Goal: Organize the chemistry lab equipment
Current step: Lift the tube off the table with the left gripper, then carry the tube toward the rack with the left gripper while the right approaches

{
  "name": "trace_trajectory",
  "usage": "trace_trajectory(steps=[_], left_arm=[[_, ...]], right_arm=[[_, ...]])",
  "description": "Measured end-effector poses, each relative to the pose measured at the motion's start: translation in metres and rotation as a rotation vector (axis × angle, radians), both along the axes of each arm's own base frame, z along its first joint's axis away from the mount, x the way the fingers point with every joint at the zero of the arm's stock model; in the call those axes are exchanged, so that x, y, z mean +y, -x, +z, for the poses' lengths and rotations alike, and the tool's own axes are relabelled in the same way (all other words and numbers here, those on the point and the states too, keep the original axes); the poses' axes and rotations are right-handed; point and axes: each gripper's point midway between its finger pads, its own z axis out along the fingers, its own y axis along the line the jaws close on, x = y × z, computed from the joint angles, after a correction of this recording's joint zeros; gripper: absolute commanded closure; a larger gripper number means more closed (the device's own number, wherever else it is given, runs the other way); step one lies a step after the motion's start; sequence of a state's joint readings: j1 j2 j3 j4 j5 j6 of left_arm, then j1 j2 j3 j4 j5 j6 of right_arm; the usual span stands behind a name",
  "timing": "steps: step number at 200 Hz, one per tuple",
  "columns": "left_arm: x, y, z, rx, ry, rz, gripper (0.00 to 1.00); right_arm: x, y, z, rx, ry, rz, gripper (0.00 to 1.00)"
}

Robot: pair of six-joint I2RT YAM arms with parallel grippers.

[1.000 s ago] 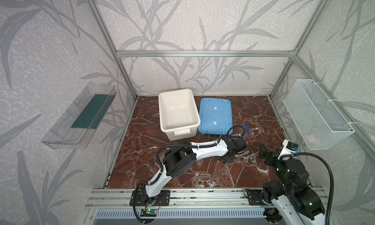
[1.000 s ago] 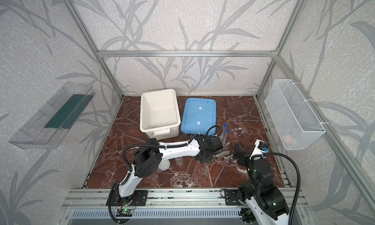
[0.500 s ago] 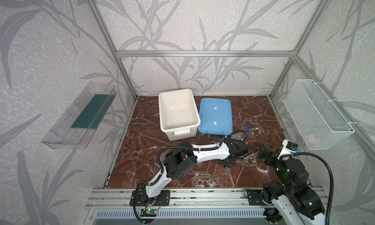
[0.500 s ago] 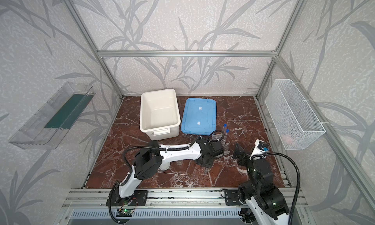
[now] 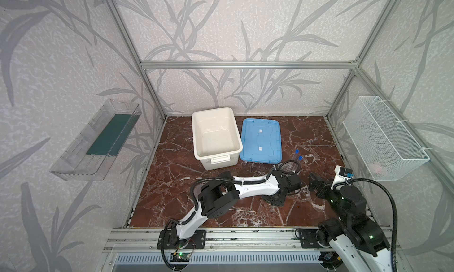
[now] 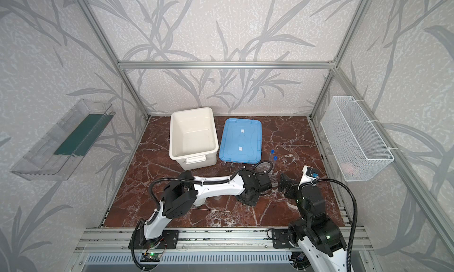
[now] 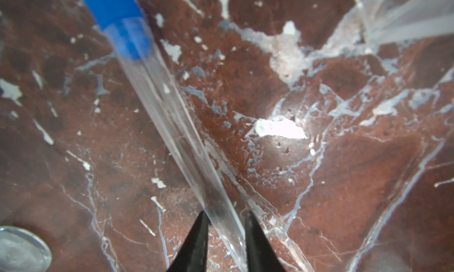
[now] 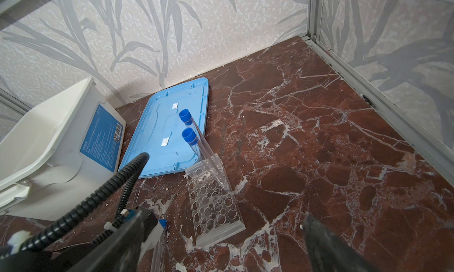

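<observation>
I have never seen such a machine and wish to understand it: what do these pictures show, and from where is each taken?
Two robot arms work on a marble table. Two pictures look down from above; two come from cameras on the arms' wrists. On the table: a white bin, a blue lid, and a clear rack holding two blue-capped tubes. The left pincer has its tips either side of a third tube; whether they grip it yet is unclear. The right pincer is open and empty.

Blue-capped clear tube (image 7: 177,140), red-brown white-veined marble floor (image 5: 172,184), white bin (image 5: 212,109), blue lid (image 5: 260,140)
</observation>
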State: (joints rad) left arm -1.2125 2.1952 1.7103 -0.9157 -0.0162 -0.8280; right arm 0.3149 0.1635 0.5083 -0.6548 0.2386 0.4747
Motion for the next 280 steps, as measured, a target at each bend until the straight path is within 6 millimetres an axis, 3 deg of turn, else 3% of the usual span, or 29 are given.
trace_trajectory(steps=[83,207,244,280], left_arm=[[0.004,0.001,-0.005,0.008,-0.004,0.006,0.72],[0.02,-0.008,-0.004,-0.005,0.076,0.034,0.81],[0.024,-0.01,0.0,-0.037,0.14,0.02,0.81],[0.024,-0.01,0.022,-0.103,0.271,-0.022,0.81]], right_arm=[[0.0,0.0,0.0,0.0,0.0,-0.001,0.01],[0.002,-0.004,-0.006,0.034,0.016,0.008,0.0],[0.014,-0.006,-0.008,0.05,0.007,0.068,0.03],[0.048,-0.017,-0.018,0.124,-0.034,0.231,0.01]])
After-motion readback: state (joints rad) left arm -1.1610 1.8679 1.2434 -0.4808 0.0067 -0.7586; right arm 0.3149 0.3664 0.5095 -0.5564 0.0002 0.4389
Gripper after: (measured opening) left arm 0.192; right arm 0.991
